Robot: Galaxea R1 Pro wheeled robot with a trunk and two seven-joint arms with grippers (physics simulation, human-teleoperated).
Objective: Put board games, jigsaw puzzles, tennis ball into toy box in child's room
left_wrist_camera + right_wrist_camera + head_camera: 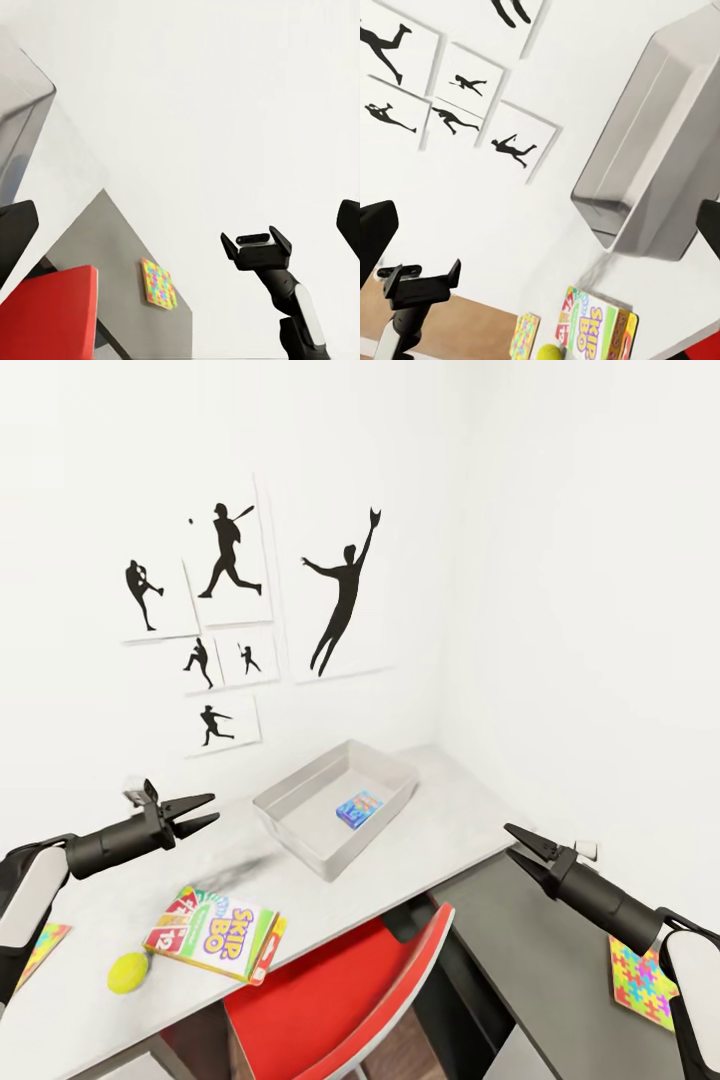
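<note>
The pale grey toy box (300,807) (649,176) stands on the white table (440,785) with a blue board game (359,808) lying inside. A Skip-Bo board game (215,932) (596,326) lies near the front edge, and the tennis ball (129,972) (549,352) rests just left of it. One jigsaw puzzle (40,950) (525,337) lies at far left, another (640,980) (157,283) on the dark lower section. My left gripper (214,808) (420,281) hovers open and empty left of the box. My right gripper (508,838) (255,247) hovers open and empty to its right. The bed is out of view.
A red-and-white swivel chair (340,990) (49,315) is tucked under the table's front edge between my arms. Baseball silhouette prints (230,610) hang on the white wall behind. The table meets a corner wall on the right, above the dark grey shelf section (540,950).
</note>
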